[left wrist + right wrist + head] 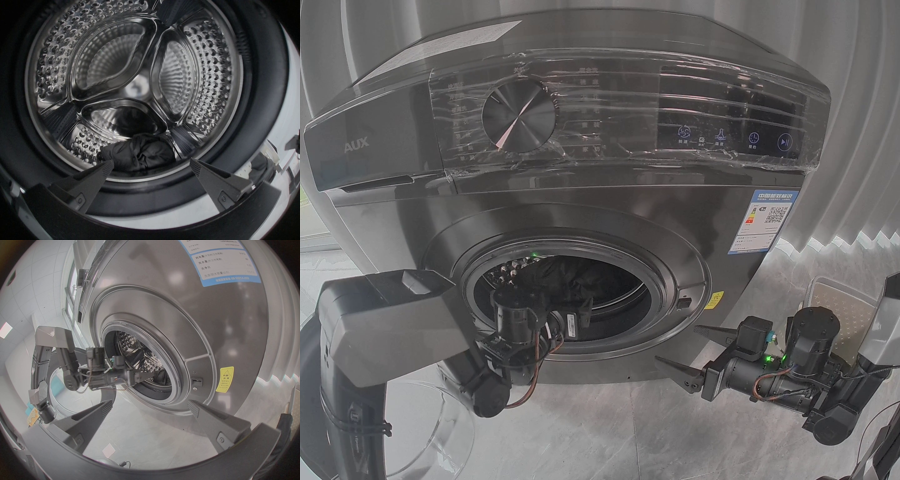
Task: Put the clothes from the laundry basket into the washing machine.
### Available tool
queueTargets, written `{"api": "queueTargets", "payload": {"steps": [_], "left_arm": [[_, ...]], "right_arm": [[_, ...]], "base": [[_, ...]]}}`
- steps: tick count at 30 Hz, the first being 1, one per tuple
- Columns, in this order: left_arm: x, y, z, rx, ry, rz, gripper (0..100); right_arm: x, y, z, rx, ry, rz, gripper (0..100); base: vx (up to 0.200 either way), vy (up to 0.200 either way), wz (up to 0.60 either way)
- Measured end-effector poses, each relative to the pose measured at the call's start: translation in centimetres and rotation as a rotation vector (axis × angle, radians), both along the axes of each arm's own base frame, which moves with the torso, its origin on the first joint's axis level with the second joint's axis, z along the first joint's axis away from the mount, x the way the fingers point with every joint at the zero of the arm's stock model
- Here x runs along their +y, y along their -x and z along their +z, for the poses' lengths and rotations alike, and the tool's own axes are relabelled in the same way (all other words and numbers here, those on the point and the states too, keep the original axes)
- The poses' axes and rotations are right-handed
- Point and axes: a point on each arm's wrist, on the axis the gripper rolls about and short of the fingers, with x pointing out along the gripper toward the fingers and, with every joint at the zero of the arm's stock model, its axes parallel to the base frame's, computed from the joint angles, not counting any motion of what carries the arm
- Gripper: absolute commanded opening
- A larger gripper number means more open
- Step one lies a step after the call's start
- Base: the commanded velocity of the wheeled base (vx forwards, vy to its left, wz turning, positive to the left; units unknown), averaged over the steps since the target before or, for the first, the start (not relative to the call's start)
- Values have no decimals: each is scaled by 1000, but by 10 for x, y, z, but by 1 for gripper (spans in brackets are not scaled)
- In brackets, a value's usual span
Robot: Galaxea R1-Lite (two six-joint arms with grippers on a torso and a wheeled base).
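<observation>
The grey washing machine (650, 212) stands with its round opening (675, 275) uncovered. A dark garment (137, 154) lies bunched on the bottom of the steel drum (212, 72); the head view shows it as a dark mass (581, 278). My left gripper (151, 167) is at the mouth of the drum, open, with the garment just beyond its fingertips and nothing held. It also appears in the head view (578, 315) and the right wrist view (150, 375). My right gripper (678, 345) hangs open and empty low in front of the machine, right of the opening.
The machine's glass door (419, 425) is swung open at the lower left, close to my left arm. A white perforated laundry basket (844, 306) stands on the floor at the right, behind my right arm. Pale tiled floor (625, 431) lies in front.
</observation>
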Motion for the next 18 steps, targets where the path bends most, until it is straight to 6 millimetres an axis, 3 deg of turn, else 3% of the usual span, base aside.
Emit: {"api": "queueTargets", "payload": {"steps": [6,18], "left_arm": [[1,39,13,-11,30,-52,100],[8,119,95,-153,217,-167,100]], "right_arm": [[0,0,1,-3,-2,0,100],[-2,3,9,-27,-19,0,100]], "base": [[0,0,0],[0,0,0]]}}
